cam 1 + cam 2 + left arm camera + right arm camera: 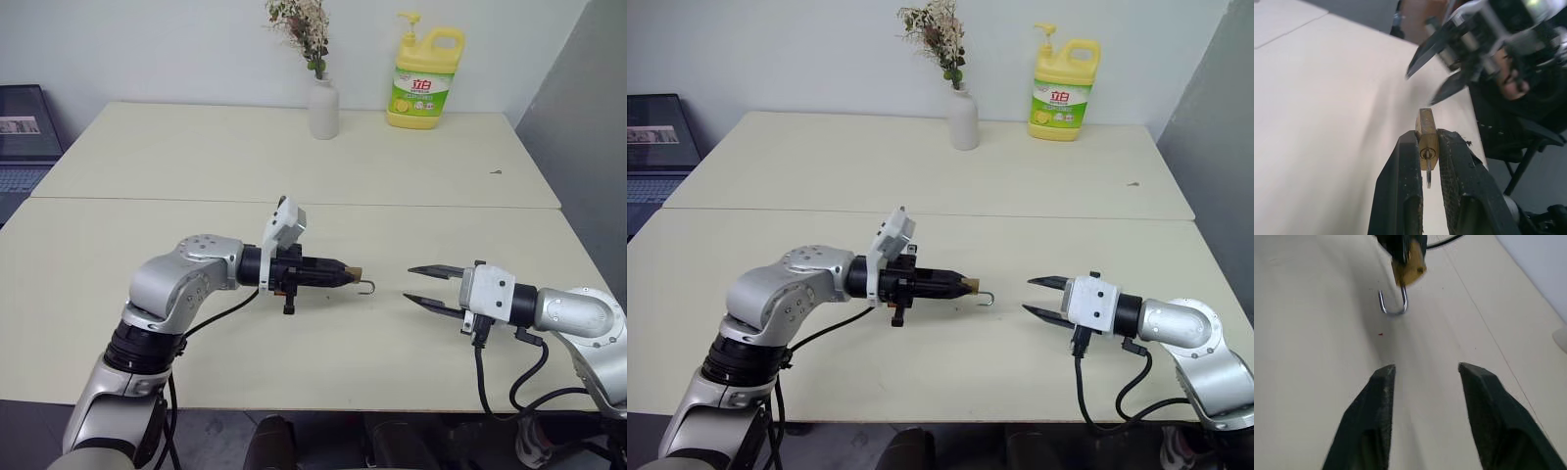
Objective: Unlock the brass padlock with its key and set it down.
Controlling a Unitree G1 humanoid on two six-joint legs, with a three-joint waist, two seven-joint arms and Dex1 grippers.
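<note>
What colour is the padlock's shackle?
Silver; the shackle of the brass padlock shows best in the right wrist view.

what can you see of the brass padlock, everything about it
The brass padlock is tiny, with a squarish gold-coloured body and a thin silver U-shaped shackle. It is clamped between the left gripper fingers above the table. Its shackle hangs swung open, one leg free, pointing toward the open right gripper, which doesn't touch it. A key sits in the keyhole.

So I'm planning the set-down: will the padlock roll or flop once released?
The padlock probably won't roll: its brass body looks flat-sided. Its open shackle may swing loosely. Clamped in the left gripper, it looks small, so likely light.
</note>
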